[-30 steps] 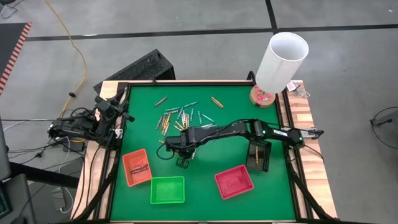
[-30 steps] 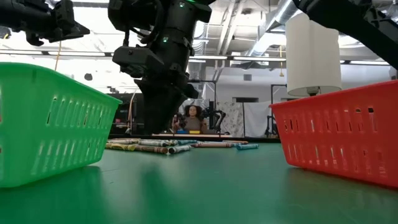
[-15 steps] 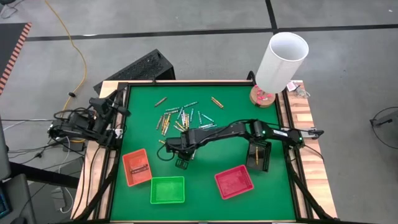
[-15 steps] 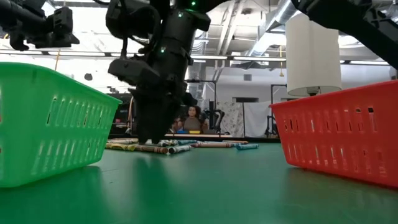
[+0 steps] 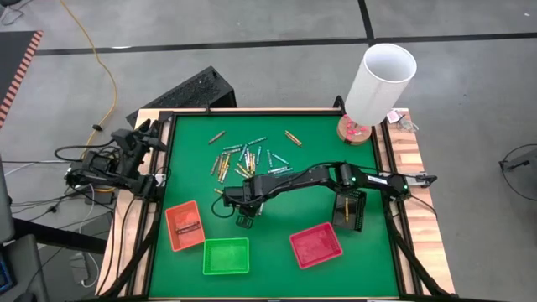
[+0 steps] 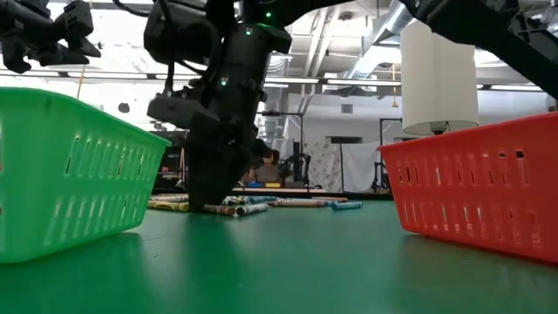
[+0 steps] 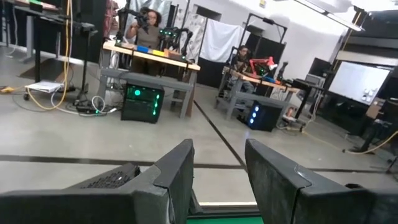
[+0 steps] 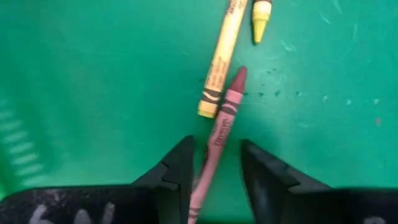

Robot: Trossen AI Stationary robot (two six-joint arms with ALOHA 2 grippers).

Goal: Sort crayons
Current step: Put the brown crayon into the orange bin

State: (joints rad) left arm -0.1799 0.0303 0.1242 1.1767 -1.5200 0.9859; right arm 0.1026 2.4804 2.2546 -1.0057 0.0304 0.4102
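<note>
At centre frame in the high view, the right end effector (image 5: 244, 207) hangs low over the green felt surface (image 5: 277, 226), its two dark fingers (image 8: 176, 168) apart and straddling a reddish-brown paper-wrapped crayon (image 8: 219, 130) that lies flat beside a yellow-gold crayon (image 8: 220, 59), just below the scattered crayon pile (image 5: 243, 158). A clean pick likely calls for closing squarely across the reddish-brown stick without nudging its yellow neighbour. The left end effector (image 7: 217, 180), fingers apart and empty, waits off the surface's left edge.
</note>
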